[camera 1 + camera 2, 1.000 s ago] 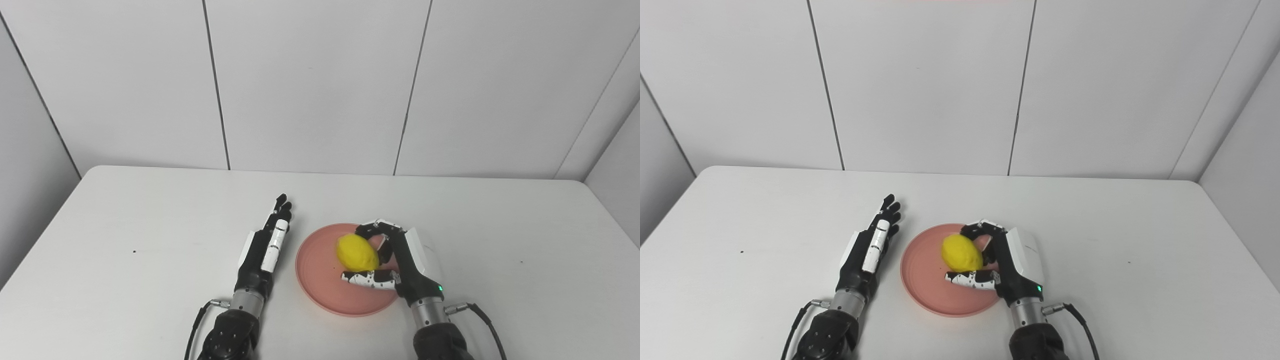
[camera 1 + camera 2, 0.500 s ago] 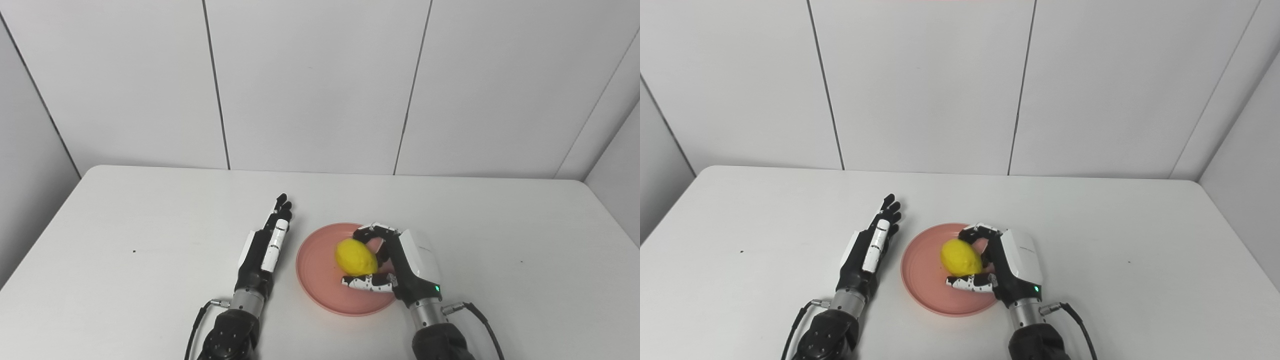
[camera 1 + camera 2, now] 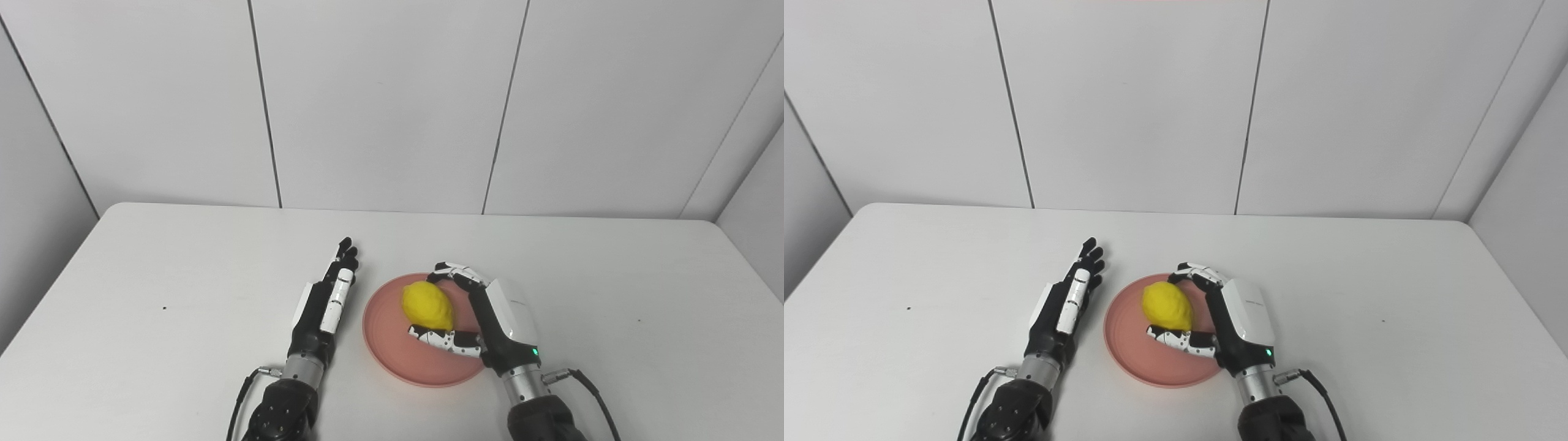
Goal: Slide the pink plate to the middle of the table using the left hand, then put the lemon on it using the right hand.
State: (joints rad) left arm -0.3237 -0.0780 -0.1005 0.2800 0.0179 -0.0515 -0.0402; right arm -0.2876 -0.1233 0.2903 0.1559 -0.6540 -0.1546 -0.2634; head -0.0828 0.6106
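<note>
On the white table (image 3: 153,275) a round, shallow pink plate (image 3: 392,358) sits near the middle of the front half, and a yellow, oval lemon (image 3: 427,306) is over its centre. The right hand (image 3: 484,315) curls around the lemon, thumb under its near side and fingers (image 3: 450,272) arched over its far end, grasping it; whether the lemon rests on the plate cannot be told. The left hand (image 3: 324,300) lies just beside the plate's left rim, fingers straight and together, holding nothing.
</note>
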